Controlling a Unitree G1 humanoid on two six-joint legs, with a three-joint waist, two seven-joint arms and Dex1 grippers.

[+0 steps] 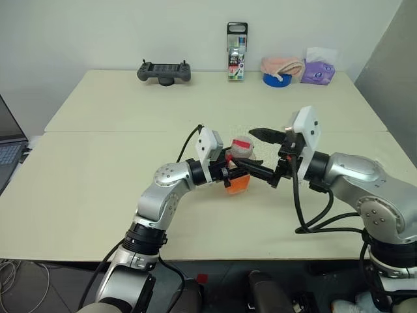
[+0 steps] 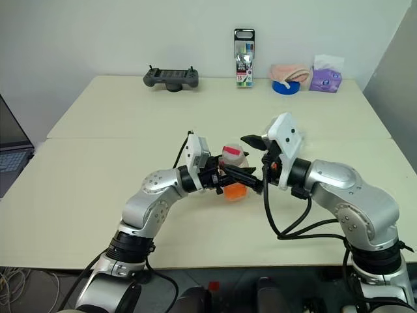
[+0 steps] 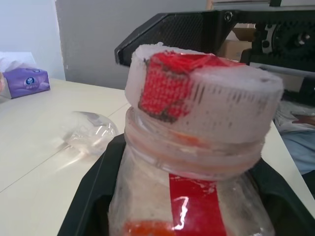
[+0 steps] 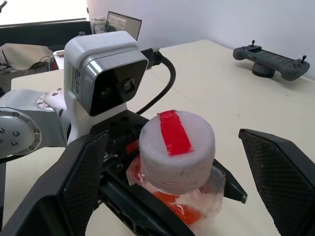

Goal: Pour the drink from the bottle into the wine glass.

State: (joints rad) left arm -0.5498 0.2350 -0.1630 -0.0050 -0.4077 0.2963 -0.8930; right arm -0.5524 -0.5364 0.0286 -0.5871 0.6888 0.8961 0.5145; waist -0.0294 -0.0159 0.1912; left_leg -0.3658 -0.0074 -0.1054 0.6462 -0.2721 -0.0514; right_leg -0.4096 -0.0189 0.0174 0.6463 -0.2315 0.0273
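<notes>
In the left eye view, one bottle (image 1: 240, 171) is above the middle of the bench (image 1: 98, 189), grasped by the left tool (image 1: 251, 171), whose two black fingers are clenched on its body. Some orange-red drink (image 1: 238, 185) sits in the bottle's lower part. The right tool (image 1: 272, 156) is released, with its fingers spread on both sides of the white, red-striped cap (image 1: 243, 145). At the far edge stand one black controller (image 1: 164, 72), one tall black-topped pack (image 1: 236, 52), and one purple tissue box (image 1: 317, 70).

In the left wrist view, the cap fills the middle, and one wine glass (image 3: 91, 132) is seen behind on the bench; I cannot tell whether it holds anything.

In the right wrist view, two spread fingers (image 4: 81, 182) flank the cap without touching it.
</notes>
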